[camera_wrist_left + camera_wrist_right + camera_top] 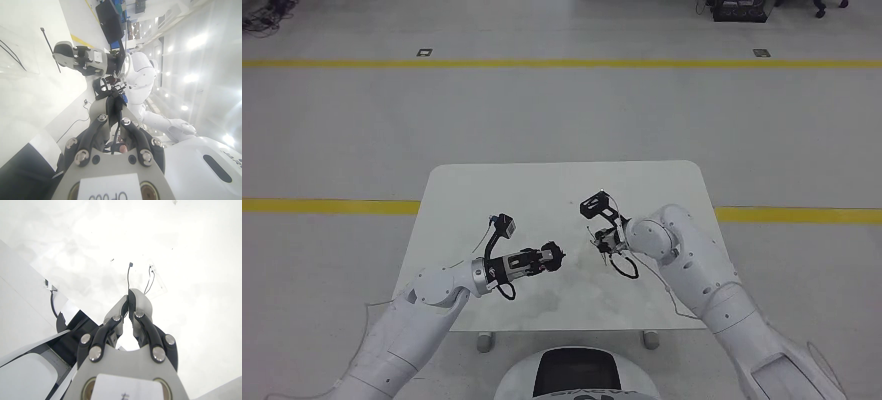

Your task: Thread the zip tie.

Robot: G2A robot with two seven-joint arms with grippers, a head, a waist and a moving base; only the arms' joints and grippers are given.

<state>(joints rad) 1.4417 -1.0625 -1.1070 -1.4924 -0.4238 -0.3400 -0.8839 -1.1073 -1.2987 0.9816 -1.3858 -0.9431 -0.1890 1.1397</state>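
Observation:
A thin black zip tie (pixel 128 275) sticks out past my right gripper (pixel 128 293), which is shut on its strap, the small square head at the far end. From the left wrist view the same zip tie (pixel 46 38) runs slantwise through the right gripper (pixel 55 55), both ends free. My left gripper (pixel 113 98) is held above the table a short way from it, pads pressed together; a thin black strand shows between them. In the top view the left gripper (pixel 555 253) and right gripper (pixel 595 242) face each other over the white table (pixel 542 190).
A clear flat tray (pixel 160 283) lies on the table beyond the right gripper with two more black zip ties (pixel 150 281) on it. The tray (pixel 11 56) also appears in the left wrist view.

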